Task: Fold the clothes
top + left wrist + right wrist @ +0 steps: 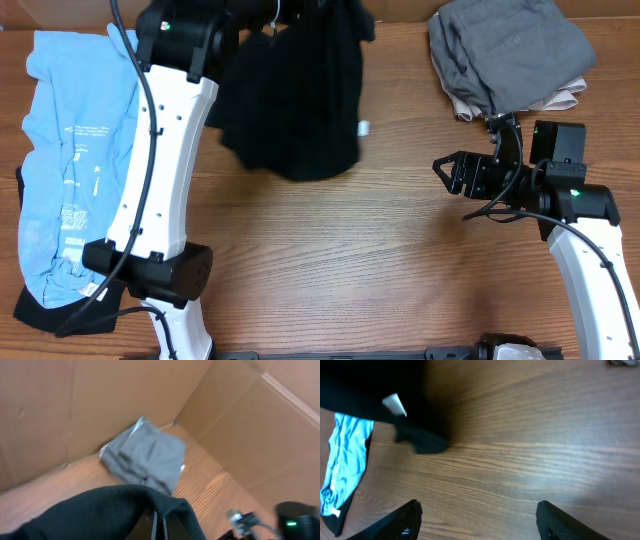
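A black garment (295,95) hangs lifted above the far middle of the table, held by my left gripper (272,22), which is shut on its top edge. In the left wrist view the black cloth (100,512) drapes over the closed fingers (160,527). A small white tag (364,128) shows on its right edge, also in the right wrist view (395,405). My right gripper (452,172) is open and empty over bare wood at the right, its fingers (477,517) spread wide. A folded grey garment (510,50) lies at the far right, also in the left wrist view (145,457).
A light blue garment (70,160) lies spread at the left over a dark one (50,315); it also shows in the right wrist view (345,460). A beige piece (555,100) peeks from under the grey stack. Cardboard walls (75,405) back the table.
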Tool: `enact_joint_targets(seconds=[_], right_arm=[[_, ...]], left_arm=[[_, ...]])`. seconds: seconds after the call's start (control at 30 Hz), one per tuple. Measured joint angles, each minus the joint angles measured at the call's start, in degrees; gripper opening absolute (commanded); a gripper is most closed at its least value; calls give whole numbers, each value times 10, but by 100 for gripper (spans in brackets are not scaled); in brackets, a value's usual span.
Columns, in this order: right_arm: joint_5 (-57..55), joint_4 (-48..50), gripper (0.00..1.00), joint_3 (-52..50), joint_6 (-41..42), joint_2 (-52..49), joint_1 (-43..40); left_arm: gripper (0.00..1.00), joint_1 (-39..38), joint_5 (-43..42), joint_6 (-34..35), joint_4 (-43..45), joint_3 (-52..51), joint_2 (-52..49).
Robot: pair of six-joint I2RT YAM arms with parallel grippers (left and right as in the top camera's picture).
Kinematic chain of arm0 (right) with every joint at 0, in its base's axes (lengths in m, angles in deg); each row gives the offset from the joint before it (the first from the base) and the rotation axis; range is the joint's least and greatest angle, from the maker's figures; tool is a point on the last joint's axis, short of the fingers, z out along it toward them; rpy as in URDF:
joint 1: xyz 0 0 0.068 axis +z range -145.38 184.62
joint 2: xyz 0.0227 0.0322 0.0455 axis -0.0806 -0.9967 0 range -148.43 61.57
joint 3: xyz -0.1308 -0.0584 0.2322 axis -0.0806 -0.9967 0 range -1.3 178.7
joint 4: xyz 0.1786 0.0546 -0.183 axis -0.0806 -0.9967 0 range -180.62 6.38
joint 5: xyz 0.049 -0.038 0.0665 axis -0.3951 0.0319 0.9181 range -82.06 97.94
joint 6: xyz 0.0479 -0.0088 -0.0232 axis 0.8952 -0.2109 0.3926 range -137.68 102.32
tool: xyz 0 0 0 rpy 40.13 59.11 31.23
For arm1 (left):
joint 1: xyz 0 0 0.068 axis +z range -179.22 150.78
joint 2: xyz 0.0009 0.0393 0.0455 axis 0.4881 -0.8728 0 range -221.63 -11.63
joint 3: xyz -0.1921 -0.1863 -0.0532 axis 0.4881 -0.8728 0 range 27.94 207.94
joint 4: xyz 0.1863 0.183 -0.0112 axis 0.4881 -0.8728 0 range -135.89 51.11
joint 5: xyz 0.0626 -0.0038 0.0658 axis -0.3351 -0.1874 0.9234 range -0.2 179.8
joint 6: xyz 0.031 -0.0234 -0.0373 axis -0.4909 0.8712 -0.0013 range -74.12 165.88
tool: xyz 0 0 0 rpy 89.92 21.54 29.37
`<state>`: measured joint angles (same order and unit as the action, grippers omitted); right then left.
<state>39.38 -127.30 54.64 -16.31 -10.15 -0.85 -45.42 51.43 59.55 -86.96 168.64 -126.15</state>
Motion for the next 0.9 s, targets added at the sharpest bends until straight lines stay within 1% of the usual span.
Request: enact_joint_targets(seconds=[0.1, 0.13, 0.3, 0.43, 0.47, 0.5, 0.53, 0.57, 0.6, 0.63, 0.77, 0.9], right_arm=[[9, 28, 77, 0, -13, 0, 12], [11, 38, 79, 0, -15, 0, 19], [11, 99, 84, 0, -24, -4, 84], [-21, 127, 84, 0, -28, -27, 136], [-31, 129, 82, 0, -29, -33, 144], [-43, 131, 75, 0, -29, -42, 153], [-56, 132, 61, 0, -30, -54, 161], [-68, 133, 38, 0, -31, -64, 166], [-80, 132, 12, 0, -32, -77, 171], [-87, 132, 4, 0, -27, -85, 172], [-107, 132, 4, 0, -4, -98, 171], [-113, 112, 4, 4, 13, -77, 165]], left_arm=[[4, -7, -17, 17, 2, 37, 0], [4, -11, -21, 20, 2, 45, 0], [4, -35, -44, 31, 4, 76, 0], [4, -45, -55, 35, 3, 80, 0], [4, -47, -57, 36, 3, 81, 0], [4, -47, -59, 37, 3, 81, 0], [4, -47, -61, 38, 3, 81, 0], [4, -47, -63, 40, 3, 81, 0], [4, -47, -63, 40, 3, 81, 0], [4, -47, -63, 40, 3, 81, 0], [4, -46, -63, 42, 1, 81, 0], [4, -27, -62, 42, 1, 86, 0]])
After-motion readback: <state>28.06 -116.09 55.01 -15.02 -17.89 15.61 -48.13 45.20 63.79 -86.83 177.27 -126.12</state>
